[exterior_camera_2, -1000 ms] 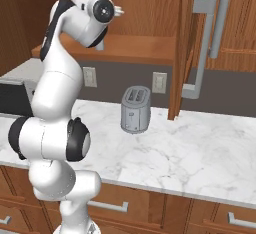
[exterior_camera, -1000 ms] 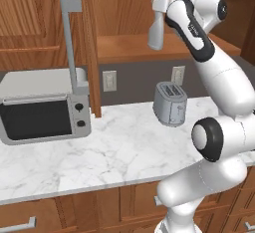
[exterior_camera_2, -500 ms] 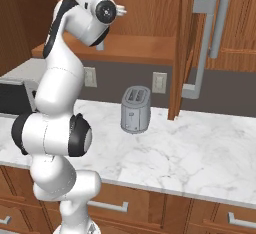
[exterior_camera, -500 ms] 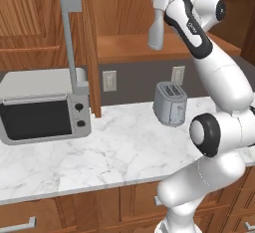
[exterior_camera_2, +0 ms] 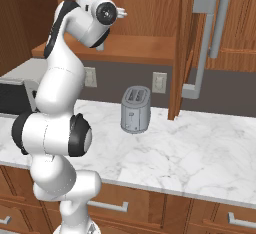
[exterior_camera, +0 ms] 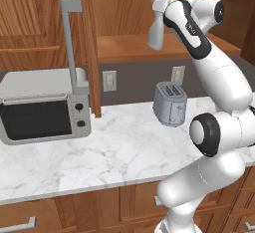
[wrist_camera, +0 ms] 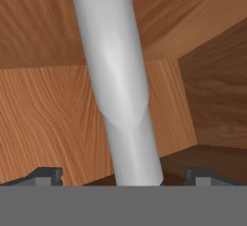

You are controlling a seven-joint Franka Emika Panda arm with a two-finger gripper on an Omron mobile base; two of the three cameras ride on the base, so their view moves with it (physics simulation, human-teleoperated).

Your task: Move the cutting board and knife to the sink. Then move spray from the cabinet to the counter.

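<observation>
Brown wood grain covers the open cabinet (exterior_camera: 134, 23) across the top of the left base view; you will find no brand, label or legible writing on the spray in the three views. The spray (exterior_camera: 157, 20) stands upright on the cabinet's wooden shelf (exterior_camera: 129, 48), upper centre of the left base view, its trigger head at the very top of the frame. In the hand view the pale grey-white bottle (wrist_camera: 118, 80) runs from the top edge down to the bottom centre, tilted in the picture, with cabinet walls behind it.

Your gripper (wrist_camera: 124, 176) sits at the bottle: the two dark fingertips (wrist_camera: 46, 176) appear at lower left and lower right of the hand view, spread to their widest, with the bottle between them and a clear gap on each side. The jaws grasp nothing. In the left base view the white arm (exterior_camera: 219, 82) rises from the lower right and bends up to the bottle.

Below, the white marble counter (exterior_camera: 114, 152) carries a grey toaster (exterior_camera: 169, 103) at centre and a toaster oven (exterior_camera: 45, 105) at left. The cabinet's door (exterior_camera_2: 187, 43), with its long grey bar handle (exterior_camera_2: 210, 38), stands open at the upper right of the right base view.
</observation>
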